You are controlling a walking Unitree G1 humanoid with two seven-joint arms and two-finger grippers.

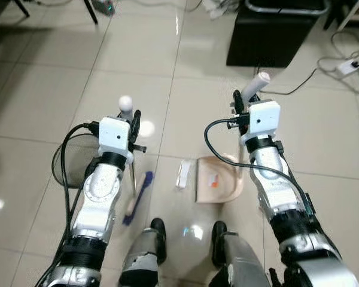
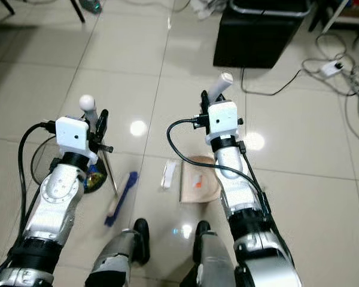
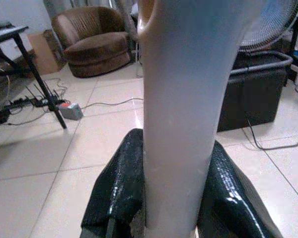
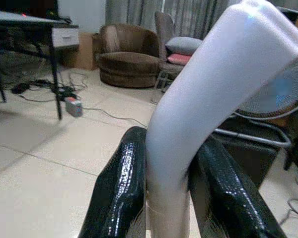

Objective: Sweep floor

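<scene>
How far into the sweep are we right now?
Done: both tools are gripped. The left hand holds the broom handle, the right hand the dustpan handle. In hand: the dustpan sits beside the white wrapper. Left: sweeping that wrapper in.

Both silver arms reach forward and down from the robot's body, elbows bent, wrists raised. The left gripper (image 1: 133, 122) stands with its black fingers (image 3: 116, 191) pressed against either side of the broom handle (image 3: 186, 99), just below the handle's rounded top. The right gripper (image 1: 240, 104) likewise has its fingers (image 4: 120, 191) clamped on either side of the dustpan handle (image 4: 208, 104), beneath its bent upper end. The robot's two legs (image 1: 149, 254) stand between the arms, below both handles.
</scene>
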